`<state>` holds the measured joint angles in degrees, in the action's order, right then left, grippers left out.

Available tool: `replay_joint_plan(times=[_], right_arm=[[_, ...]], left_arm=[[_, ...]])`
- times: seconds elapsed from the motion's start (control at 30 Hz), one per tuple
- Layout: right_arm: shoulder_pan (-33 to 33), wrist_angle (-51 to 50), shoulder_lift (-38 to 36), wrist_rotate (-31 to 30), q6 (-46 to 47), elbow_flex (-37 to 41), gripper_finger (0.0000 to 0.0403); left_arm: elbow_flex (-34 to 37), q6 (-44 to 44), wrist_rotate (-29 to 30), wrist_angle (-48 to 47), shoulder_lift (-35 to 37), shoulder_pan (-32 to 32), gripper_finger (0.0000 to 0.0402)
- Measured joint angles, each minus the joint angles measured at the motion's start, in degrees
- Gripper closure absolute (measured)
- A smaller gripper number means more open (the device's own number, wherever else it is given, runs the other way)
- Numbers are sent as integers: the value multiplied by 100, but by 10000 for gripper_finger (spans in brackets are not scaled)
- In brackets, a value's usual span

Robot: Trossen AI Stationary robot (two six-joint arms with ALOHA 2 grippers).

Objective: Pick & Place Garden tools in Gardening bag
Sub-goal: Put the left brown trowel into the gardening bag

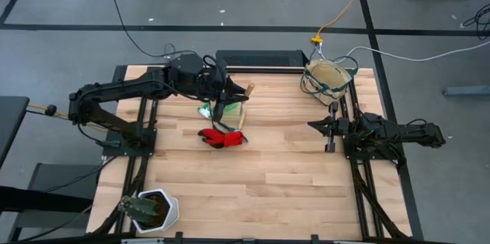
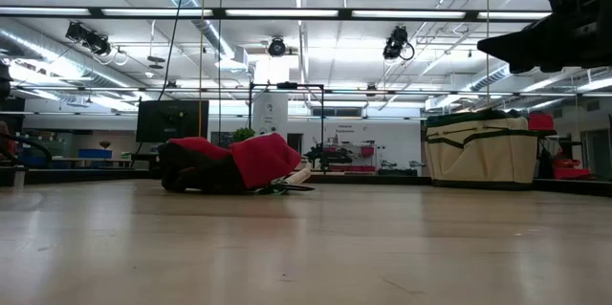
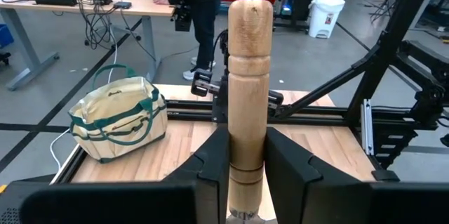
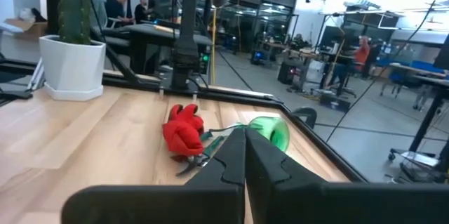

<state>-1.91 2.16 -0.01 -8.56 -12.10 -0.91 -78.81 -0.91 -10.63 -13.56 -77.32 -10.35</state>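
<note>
We are seeing a turned, pale wooden tool handle (image 3: 249, 90) standing upright between two dark fingers, lifted above the table near its far edge, left of the middle; its metal end is hidden.

Just below it, toward the table's centre, a crumpled red fabric glove (image 1: 221, 137) is lying flat on the wood. Beside the glove, on its far side, a translucent green plastic watering vessel (image 4: 272, 130) is lying on the table, with slim dark tool parts between them.

A small beige canvas bag with green trim and looped handles (image 1: 328, 76) is sitting upright at the table's far right corner, its mouth open.
</note>
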Motion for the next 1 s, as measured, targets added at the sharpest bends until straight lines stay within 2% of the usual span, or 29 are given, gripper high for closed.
replay_joint_plan(times=[0.3,0.6,1.0], right_arm=[[0,39,0,47,35,1,399],[0,254,0,50,1273,0,399],[-1,456,12,52,1644,2,399]], left_arm=[[1,-146,0,1,-2,-2,328],[1,-297,1,1,-2,-2,328],[1,-428,-124,4,-2,-2,328]])
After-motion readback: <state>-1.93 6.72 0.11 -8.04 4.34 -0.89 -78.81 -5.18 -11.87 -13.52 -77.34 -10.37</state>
